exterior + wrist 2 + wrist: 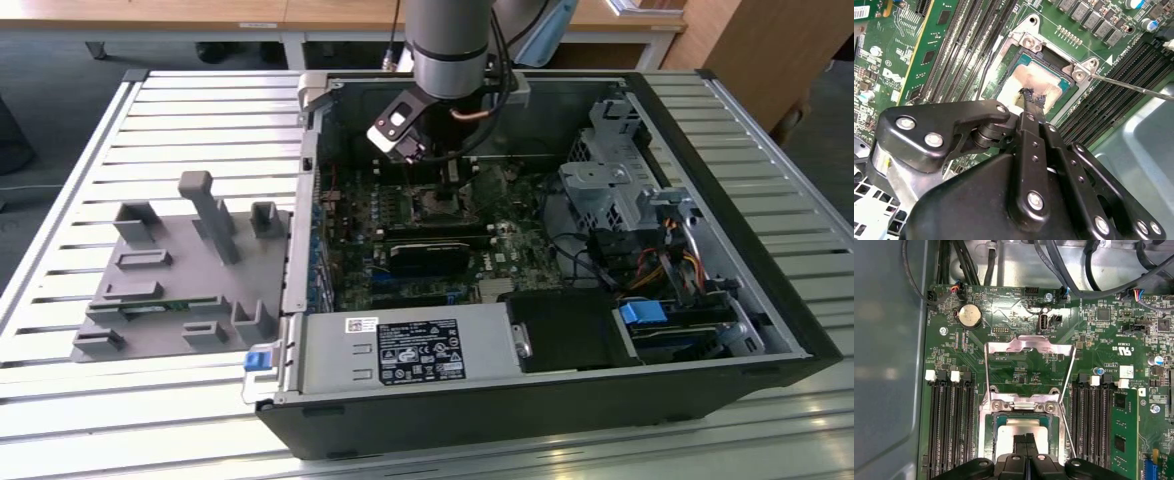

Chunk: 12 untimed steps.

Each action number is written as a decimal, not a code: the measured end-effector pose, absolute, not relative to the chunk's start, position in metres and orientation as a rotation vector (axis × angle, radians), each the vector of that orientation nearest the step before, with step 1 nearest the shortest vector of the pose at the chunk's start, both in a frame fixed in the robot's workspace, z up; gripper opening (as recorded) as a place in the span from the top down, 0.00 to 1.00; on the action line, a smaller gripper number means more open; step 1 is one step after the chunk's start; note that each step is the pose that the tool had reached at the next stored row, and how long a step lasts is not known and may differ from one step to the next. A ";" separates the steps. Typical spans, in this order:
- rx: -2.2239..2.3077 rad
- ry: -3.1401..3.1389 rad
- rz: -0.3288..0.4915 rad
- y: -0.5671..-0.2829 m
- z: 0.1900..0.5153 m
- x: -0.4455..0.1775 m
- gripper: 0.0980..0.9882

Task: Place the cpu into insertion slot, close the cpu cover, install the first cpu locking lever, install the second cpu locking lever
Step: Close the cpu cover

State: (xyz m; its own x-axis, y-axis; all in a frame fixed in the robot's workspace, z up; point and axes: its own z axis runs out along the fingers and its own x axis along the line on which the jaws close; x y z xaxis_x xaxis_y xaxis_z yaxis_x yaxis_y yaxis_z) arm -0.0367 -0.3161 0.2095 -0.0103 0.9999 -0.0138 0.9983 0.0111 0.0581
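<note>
The cpu (1041, 82), a silver square smeared with pale paste, lies in the insertion slot (990, 436) on the green board. My gripper (1031, 97) stands straight over it, shut, and its thin black fingertips (1026, 441) rest on the chip's top. The cpu cover (1029, 346), a silver frame with a large window, is swung open on its hinge away from the slot. One thin locking lever (1134, 88) sticks out loose beside the socket. In the exterior view the gripper (449, 185) reaches down into the open computer case above the socket (441, 207).
Long black memory slots (949, 430) flank the socket on both sides. An upright circuit card (427, 255) sits just in front of it, and a drive cage (614, 190) with cables is on the exterior view's right. A grey parts fixture (187, 270) lies on the slatted table.
</note>
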 end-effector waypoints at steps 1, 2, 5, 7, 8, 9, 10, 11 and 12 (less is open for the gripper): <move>2.174 2.197 0.049 -0.316 0.210 -0.037 0.99; 2.174 2.197 0.049 -0.316 0.210 -0.037 0.99; 2.174 2.197 0.049 -0.316 0.211 -0.037 0.99; 2.174 2.197 0.049 -0.316 0.212 -0.037 0.99; 2.174 2.197 0.049 -0.316 0.213 -0.037 0.99; 2.174 2.197 0.049 -0.316 0.214 -0.037 0.99; 2.174 2.197 0.049 -0.316 0.215 -0.037 0.99; 2.173 2.197 0.048 -0.316 0.216 -0.037 0.99; 2.173 2.197 0.048 -0.316 0.216 -0.037 0.99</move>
State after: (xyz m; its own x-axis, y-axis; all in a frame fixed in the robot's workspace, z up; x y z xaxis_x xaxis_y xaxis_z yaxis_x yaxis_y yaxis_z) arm -0.0366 -0.3161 0.2163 -0.0103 0.9998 -0.0146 0.9983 0.0112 0.0579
